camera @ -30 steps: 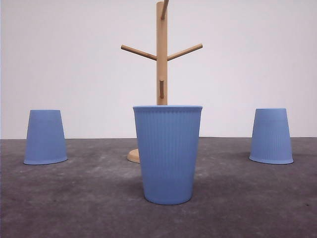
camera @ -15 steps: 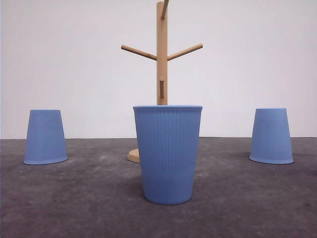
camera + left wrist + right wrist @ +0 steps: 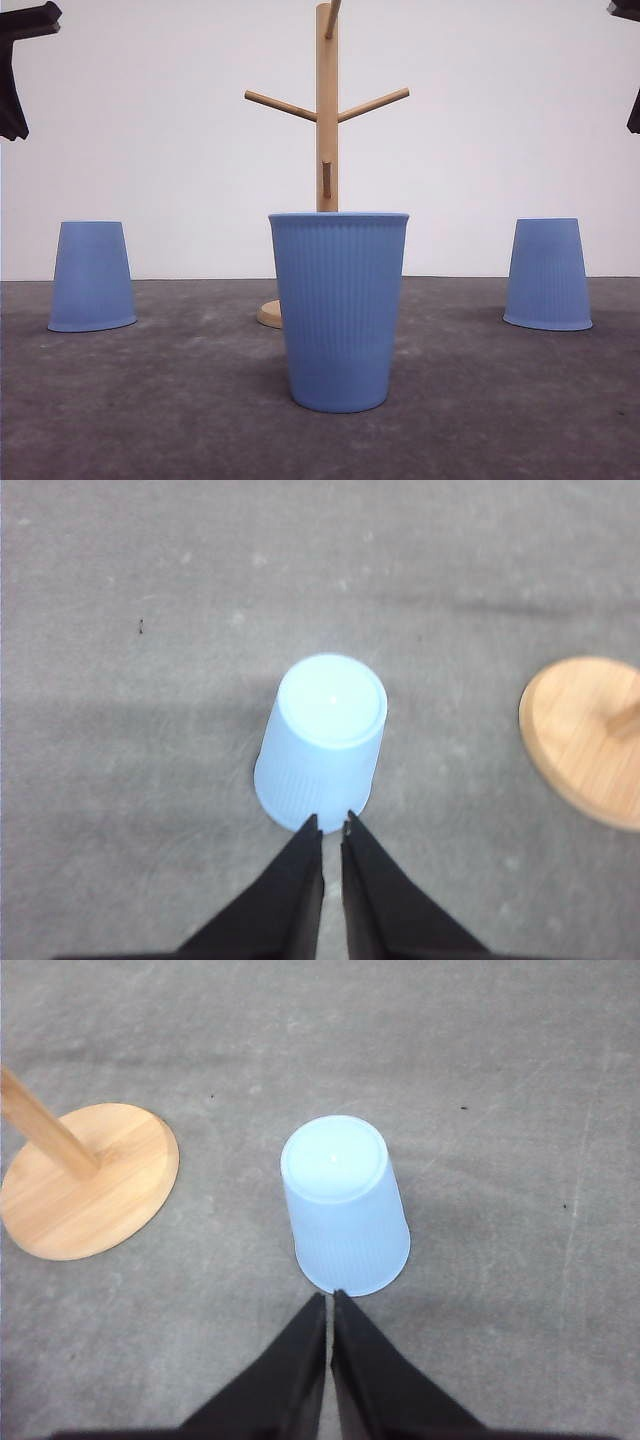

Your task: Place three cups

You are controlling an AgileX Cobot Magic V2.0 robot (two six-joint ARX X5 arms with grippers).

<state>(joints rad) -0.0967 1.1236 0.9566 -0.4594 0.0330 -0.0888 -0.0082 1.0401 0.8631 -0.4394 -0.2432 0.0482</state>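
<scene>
Three light-blue ribbed cups stand on the grey table. One cup (image 3: 340,310) is upright in the front middle. A second cup (image 3: 92,277) sits upside down at the left, and the third cup (image 3: 547,274) sits upside down at the right. My left gripper (image 3: 332,825) hovers above the left cup (image 3: 322,742), its tips well above the cup, shut and holding nothing. My right gripper (image 3: 330,1298) hangs shut and holding nothing over the right cup (image 3: 345,1203). A dark part of my left arm (image 3: 12,70) shows at the upper left and one of my right arm (image 3: 633,100) at the upper right.
A wooden cup tree (image 3: 326,110) with angled pegs stands behind the middle cup. Its round base (image 3: 590,735) lies beside the left cup, and the same base (image 3: 90,1180) is beside the right cup. A white wall closes the back.
Dark parts of both arms have come into the front view's upper corners. The cups and the wooden tree have not moved.
</scene>
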